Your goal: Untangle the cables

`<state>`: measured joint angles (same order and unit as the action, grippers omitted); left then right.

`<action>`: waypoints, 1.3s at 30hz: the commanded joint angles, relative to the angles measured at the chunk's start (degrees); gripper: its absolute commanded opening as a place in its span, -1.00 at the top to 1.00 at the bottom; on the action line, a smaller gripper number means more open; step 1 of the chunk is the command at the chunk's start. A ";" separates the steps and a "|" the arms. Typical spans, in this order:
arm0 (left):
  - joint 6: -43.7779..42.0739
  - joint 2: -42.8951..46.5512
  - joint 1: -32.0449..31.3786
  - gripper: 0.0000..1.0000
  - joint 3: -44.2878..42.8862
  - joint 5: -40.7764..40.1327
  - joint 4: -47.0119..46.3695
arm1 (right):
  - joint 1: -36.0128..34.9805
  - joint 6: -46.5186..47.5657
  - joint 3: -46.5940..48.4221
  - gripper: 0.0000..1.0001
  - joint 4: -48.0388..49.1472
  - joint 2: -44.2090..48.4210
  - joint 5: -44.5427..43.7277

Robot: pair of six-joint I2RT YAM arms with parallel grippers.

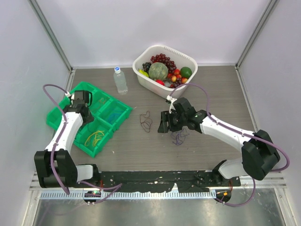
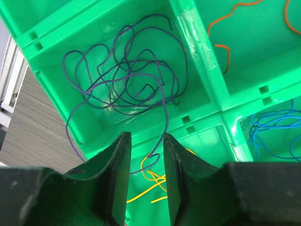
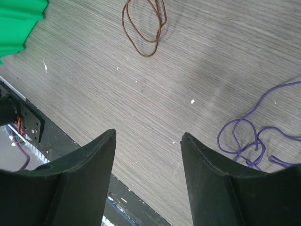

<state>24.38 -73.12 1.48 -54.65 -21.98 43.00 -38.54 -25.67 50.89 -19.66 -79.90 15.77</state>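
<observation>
A tangled purple cable point(image 2: 127, 75) lies in one compartment of the green tray point(image 1: 55, 117). One loose strand of it hangs out over the compartment wall. My left gripper point(image 2: 146, 136) hovers over the tray point(image 1: 82, 101), its jaws a narrow gap apart with the hooked end of that strand between them, unclamped. Other compartments hold a yellow cable point(image 2: 150, 181), a blue cable point(image 2: 273, 127) and an orange cable point(image 2: 225, 33). On the table lie a brown cable point(image 1: 146, 121) point(image 3: 148, 55) and another purple cable point(image 1: 179, 136) point(image 3: 220, 139). My right gripper point(image 1: 164, 123) point(image 3: 148, 134) is open and empty between them.
A white basket point(image 1: 164, 47) full of fruit stands at the back. A clear water bottle point(image 1: 120, 80) stands upright left of it, near the tray's far corner. A black rail point(image 1: 150, 178) runs along the table's near edge.
</observation>
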 commanded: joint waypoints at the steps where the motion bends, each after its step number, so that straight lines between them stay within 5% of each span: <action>1: -1.00 1.84 0.11 0.28 1.74 4.74 -3.71 | -0.04 0.71 -1.32 -0.25 -0.03 2.90 -0.21; 10: -0.22 1.41 0.63 0.32 3.15 4.75 -1.96 | 0.31 2.99 -0.71 -0.25 0.06 1.24 -0.83; 17: -0.56 -1.49 2.04 0.83 0.70 5.81 -0.65 | 1.37 4.14 -0.18 -0.25 0.15 0.62 -1.00; 21: -2.58 -0.97 2.04 0.99 -4.40 -0.24 1.47 | 2.07 4.31 -0.88 -0.25 0.15 1.15 -1.18; 27: -8.12 -2.28 1.87 1.00 -11.08 -5.61 -0.20 | 2.51 4.23 -1.68 -0.25 0.06 1.06 -0.83; 39: -16.90 6.67 3.79 1.00 3.30 -3.79 -34.18 | 3.21 4.58 -1.76 -0.25 0.06 1.06 -0.83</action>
<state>11.70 -69.34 3.51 -57.89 -27.14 25.41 -35.86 -22.22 49.04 -20.64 -79.50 15.53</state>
